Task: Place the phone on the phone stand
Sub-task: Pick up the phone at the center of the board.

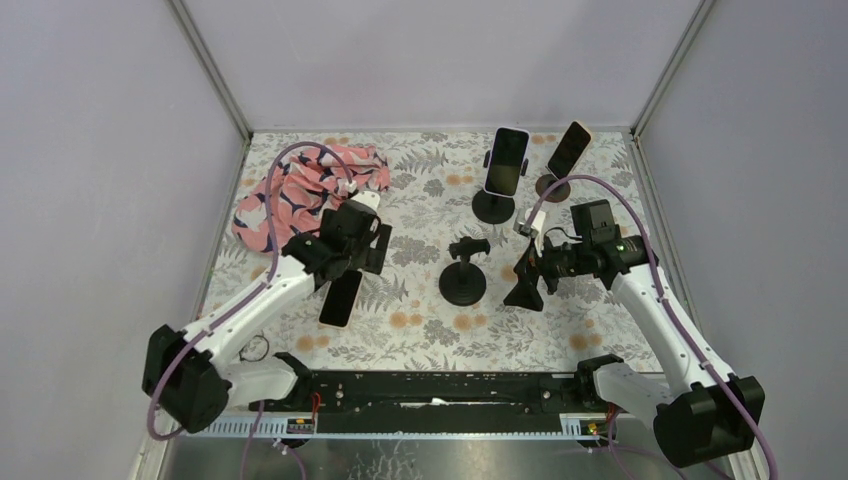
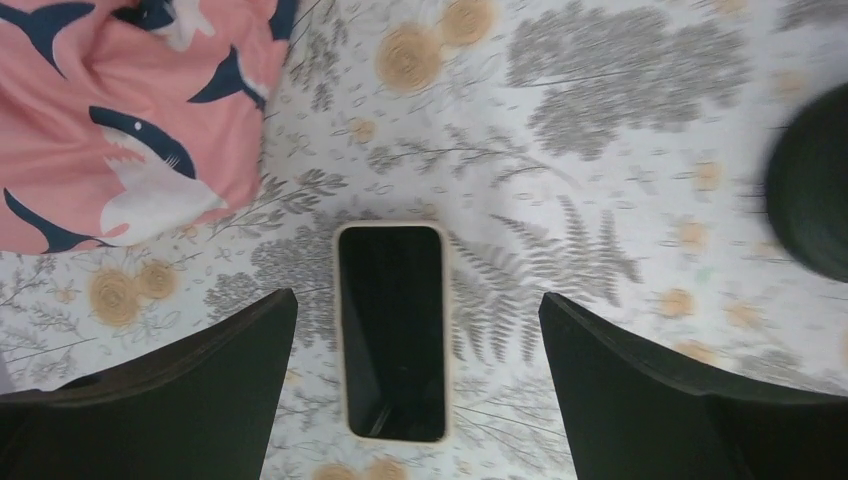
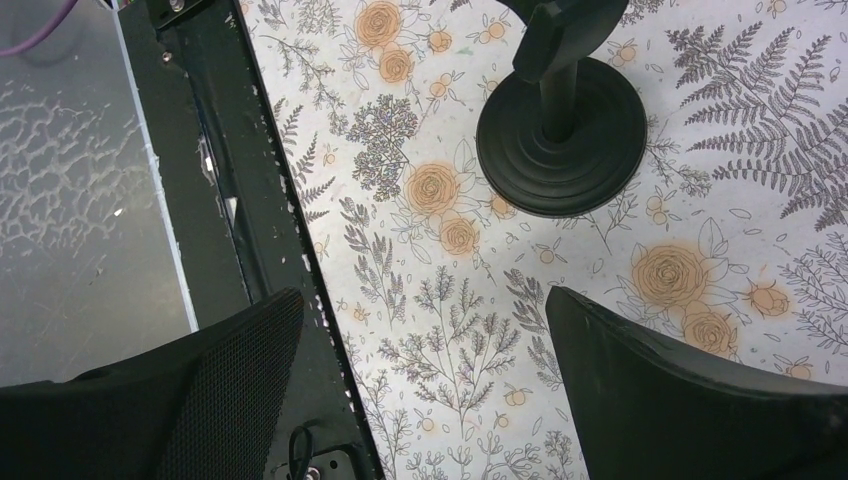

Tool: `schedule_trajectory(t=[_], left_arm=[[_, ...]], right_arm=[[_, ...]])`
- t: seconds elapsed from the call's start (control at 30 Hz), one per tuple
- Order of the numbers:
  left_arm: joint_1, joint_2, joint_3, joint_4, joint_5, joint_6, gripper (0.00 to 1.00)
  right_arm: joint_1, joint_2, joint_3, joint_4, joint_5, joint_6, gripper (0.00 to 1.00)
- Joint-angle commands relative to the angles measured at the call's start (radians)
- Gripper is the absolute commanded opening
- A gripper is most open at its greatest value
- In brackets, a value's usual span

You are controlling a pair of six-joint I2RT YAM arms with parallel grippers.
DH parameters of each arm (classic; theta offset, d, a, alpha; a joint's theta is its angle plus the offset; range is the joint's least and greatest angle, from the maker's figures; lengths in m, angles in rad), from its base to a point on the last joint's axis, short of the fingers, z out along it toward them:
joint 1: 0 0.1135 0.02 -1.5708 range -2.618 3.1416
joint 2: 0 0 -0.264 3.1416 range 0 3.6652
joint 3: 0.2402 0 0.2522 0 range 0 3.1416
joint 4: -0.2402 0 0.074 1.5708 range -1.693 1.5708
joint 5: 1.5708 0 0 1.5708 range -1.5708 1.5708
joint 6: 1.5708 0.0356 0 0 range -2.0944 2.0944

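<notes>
- Phone [image 1: 340,298] [image 2: 391,330]: lies flat on the floral table [image 1: 430,335], dark screen up, pale case, left of centre, long side running roughly towards the arms' bases.
- Left gripper [image 1: 352,262] [image 2: 415,300]: hovers over the phone with jaws spread wide. In the wrist view a finger stands on each side of the phone with table showing in both gaps; no contact, nothing held.
- Empty phone stand [image 1: 463,272] [image 3: 560,140]: black, round base, upright post with its clamp at the top. It stands mid-table, to the right of the phone and apart from it.
- Right gripper [image 1: 527,285] [image 3: 425,298]: just to the right of the empty stand, jaws wide apart, nothing between the fingers but bare table. Stand base sits ahead of the fingertips, not touched.
- Two further phones, white-cased [image 1: 507,160] and tan-cased [image 1: 570,148], sit on their own stands at the back right.
- Pink shark-print cloth [image 1: 300,185] [image 2: 110,110]: bunched at the back left, near the phone but not touching it.
</notes>
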Motion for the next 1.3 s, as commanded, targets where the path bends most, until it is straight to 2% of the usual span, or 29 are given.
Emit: schedule_trajectory(t=[0.0, 0.07, 0.13, 0.4, 0.5, 0.67, 0.8, 1.27], left_arm=[[0.141, 0.094, -0.055, 0.004, 0.153, 0.194, 0.99], [0.215, 0.166, -0.027, -0.019, 0.151, 0.204, 0.99], [0.242, 0.177, -0.034, 0.011, 0.174, 0.229, 0.99], [0.262, 0.372, 0.05, -0.073, 0.301, 0.2, 0.99], [0.284, 0.428, 0.081, -0.102, 0.303, 0.167, 0.99], [0.317, 0.46, 0.1, -0.153, 0.295, 0.058, 0.99], [0.328, 0.45, 0.056, -0.134, 0.311, 0.054, 0.99], [0.369, 0.61, 0.059, -0.113, 0.352, 0.036, 0.98]], right_arm=[[-0.005, -0.028, 0.011, -0.018, -0.025, -0.024, 1.0], [-0.006, -0.04, 0.005, -0.015, -0.021, -0.022, 1.0], [-0.006, -0.045, 0.002, -0.014, -0.019, -0.022, 1.0], [-0.007, -0.046, 0.013, -0.027, -0.026, -0.029, 1.0], [-0.006, -0.051, 0.013, -0.034, -0.032, -0.034, 1.0], [-0.006, -0.057, 0.018, -0.046, -0.041, -0.043, 1.0], [-0.006, -0.065, 0.021, -0.054, -0.052, -0.049, 1.0], [-0.005, -0.083, 0.022, -0.071, -0.07, -0.062, 1.0]])
